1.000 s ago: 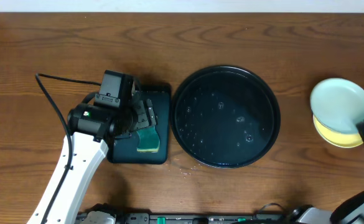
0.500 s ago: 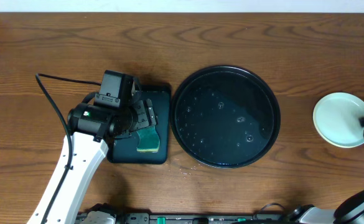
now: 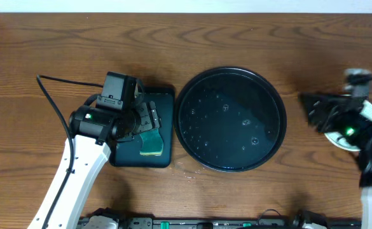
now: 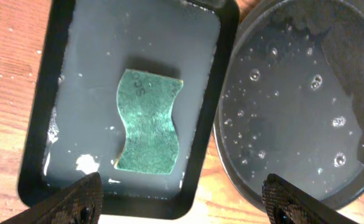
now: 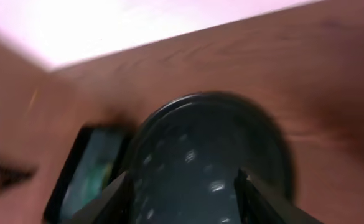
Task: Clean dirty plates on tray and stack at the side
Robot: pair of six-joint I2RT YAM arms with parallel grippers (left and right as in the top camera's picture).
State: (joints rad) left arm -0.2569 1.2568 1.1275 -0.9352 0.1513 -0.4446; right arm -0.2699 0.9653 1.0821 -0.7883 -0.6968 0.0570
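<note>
**Station check: round tray holds water only, plates at the right edge of the desk**

1. We find the brown wood-grain desk (image 3: 186, 38) carrying every item.
2. The large round black tray (image 3: 205, 95) sits at the centre of the desk. It carries only scattered water droplets (image 4: 317, 79).
3. Just to the left of it, touching its rim, lies a smaller dark rectangular tray (image 4: 88, 81) with a wet film on its floor.
4. The left end effector (image 4: 182, 202) hangs above the rectangular tray. Its two fingers are spread wide and nothing is between them.
5. The right end effector (image 5: 185, 199) is over bare desk to the right of the round tray and points toward it. The wrist view is blurred, yet its fingers show well apart with nothing held.
6. The plates (image 3: 333, 137) rest on the desk near the right edge, well clear of the round tray. The right arm (image 3: 370, 152) covers most of them, so we see only a pale rim and cannot tell their number.
7. A wavy green sponge (image 4: 147, 121) lies flat inside the rectangular tray, scouring face up, below the left fingers and untouched by them.
</note>
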